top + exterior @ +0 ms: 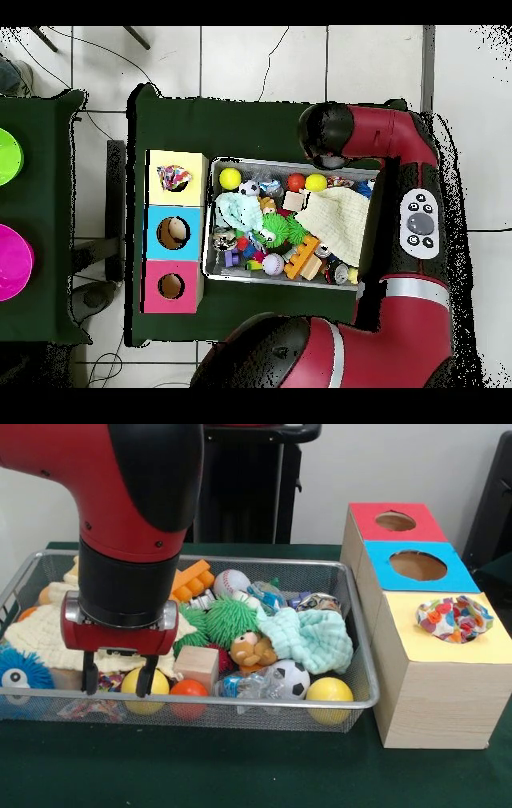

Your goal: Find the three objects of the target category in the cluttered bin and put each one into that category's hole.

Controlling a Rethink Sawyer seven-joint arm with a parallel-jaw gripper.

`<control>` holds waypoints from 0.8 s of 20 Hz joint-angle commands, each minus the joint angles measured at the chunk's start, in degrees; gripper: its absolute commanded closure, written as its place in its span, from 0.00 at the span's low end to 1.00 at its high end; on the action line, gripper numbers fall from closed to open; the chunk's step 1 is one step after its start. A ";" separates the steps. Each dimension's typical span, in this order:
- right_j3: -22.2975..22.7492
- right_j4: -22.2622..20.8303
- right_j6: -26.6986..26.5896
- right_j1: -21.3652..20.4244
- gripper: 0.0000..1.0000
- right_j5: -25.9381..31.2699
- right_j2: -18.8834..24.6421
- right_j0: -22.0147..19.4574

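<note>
The wire-mesh bin (240, 562) is packed with toys. My gripper (117, 677) hangs low over its near left corner, jaws apart, fingertips above the clutter beside a yellow ball (144, 682). A scrap of multicoloured floral print (107, 682) shows between the fingers; a similar scrap (80, 709) lies by the bin's front wall. One floral cloth piece (454, 618) lies on the yellow box top (408, 640), covering its hole. In the overhead view the same piece (173, 178) sits on the yellow box, and the arm hides my gripper above the bin (290, 163).
A pale-yellow waffle cloth (40, 636) lies left, a mint-green one (308, 638) right. Around them are green spiky balls (228, 620), a wooden block (196, 664), an orange ball (189, 688), a soccer ball (292, 676). The blue-topped (418, 566) and red-topped (395, 521) cutouts stand open.
</note>
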 commanded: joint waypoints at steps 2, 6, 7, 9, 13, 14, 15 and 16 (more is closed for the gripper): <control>1.69 -2.99 -17.50 0.62 0.00 9.33 3.74 -0.53; 2.86 -3.13 -16.98 -0.44 0.00 9.50 3.58 -0.46; 2.92 -3.27 -17.01 -0.34 0.00 9.39 3.57 -0.51; 2.34 -3.53 -17.04 0.54 0.00 9.52 3.66 -0.63; 2.10 -4.66 -17.06 1.39 0.00 9.81 2.84 -0.52; 2.05 -5.09 -17.04 1.55 0.00 9.59 2.58 -0.50; 1.81 -5.60 -17.10 1.80 0.00 9.51 2.31 -0.48; 1.56 -6.11 -17.08 2.07 0.00 9.58 2.01 -0.42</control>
